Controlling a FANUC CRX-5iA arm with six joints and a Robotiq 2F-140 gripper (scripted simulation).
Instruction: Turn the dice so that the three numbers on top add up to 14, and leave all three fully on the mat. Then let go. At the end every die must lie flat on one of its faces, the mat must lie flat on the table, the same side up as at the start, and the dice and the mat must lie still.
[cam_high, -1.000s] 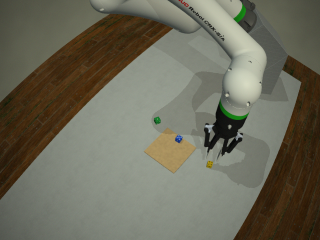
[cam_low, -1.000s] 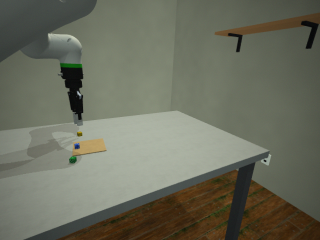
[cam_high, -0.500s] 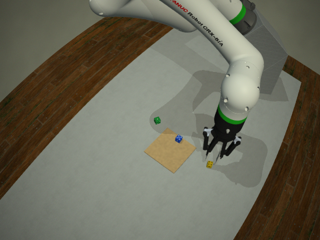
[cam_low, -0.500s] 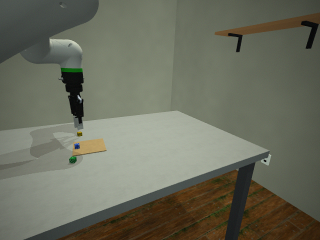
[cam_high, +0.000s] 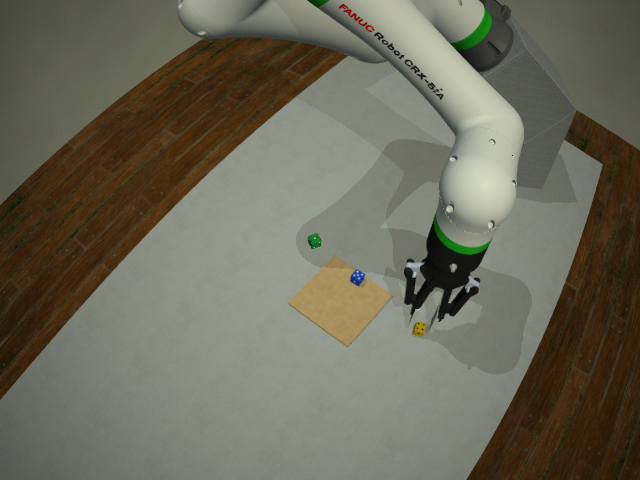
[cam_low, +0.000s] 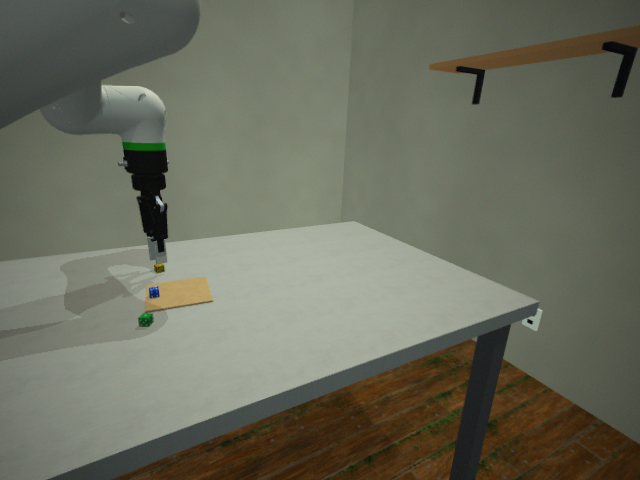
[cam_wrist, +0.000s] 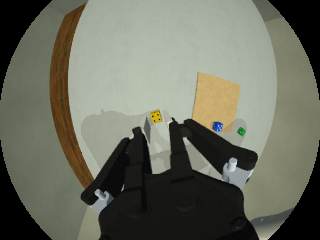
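Note:
A yellow die lies on the table beside the mat, several pips on top. My gripper points down over it, partly open, a fingertip to each side and low above the table; it holds nothing. A blue die lies on the tan mat, close to one edge, with several pips on top. A green die lies off the mat, on the table; its top seems to show one pip.
The grey table bears the mat and dice. The arm's grey base stands at the table's far end in the top view. A wooden shelf is on the wall, away from the gripper.

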